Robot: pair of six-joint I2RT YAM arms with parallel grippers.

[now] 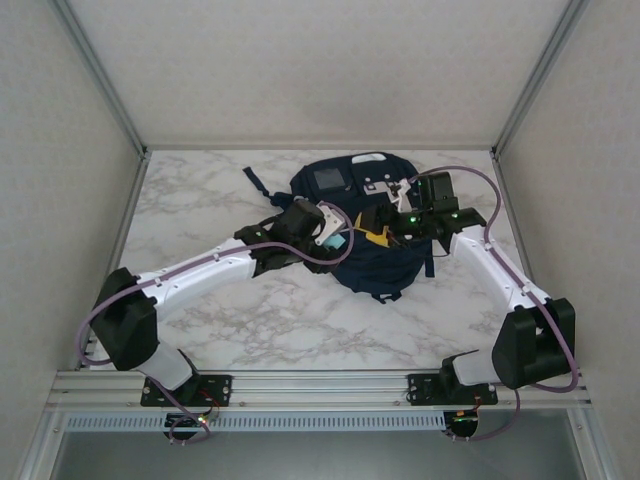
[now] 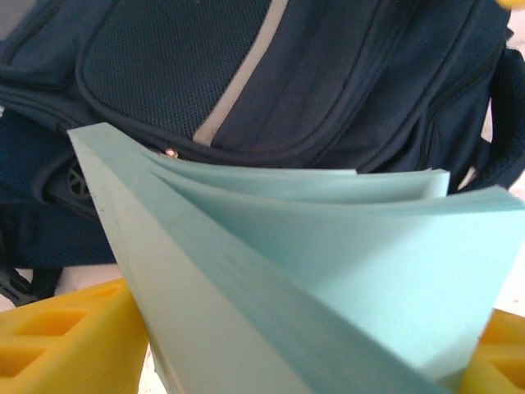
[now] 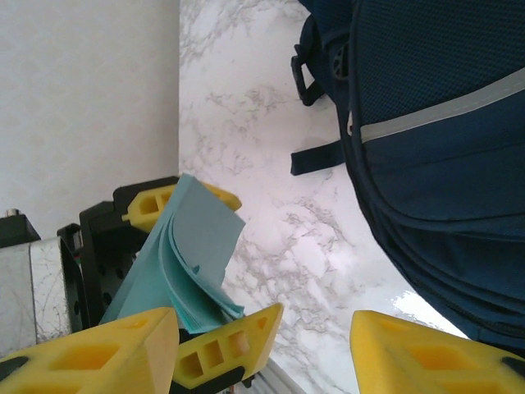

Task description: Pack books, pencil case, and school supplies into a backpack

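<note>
My left end effector (image 2: 283,349) is clamped on the light-blue pad (image 2: 328,246), its sheets fanning apart, held just beside the navy backpack (image 1: 380,268) lying on the desk (image 1: 250,320). My right end effector (image 3: 262,361) hovers close by, jaws standing apart.

One navy backpack (image 1: 375,262), one light-blue pad (image 2: 344,271), one marble surface (image 1: 300,320) — and two arms (image 1: 200,275), each ending in one pincer: left pincer (image 2: 279,353), right pincer (image 3: 264,324) — two yellow fingers (image 3: 90,353) apiece, four in all.
</note>
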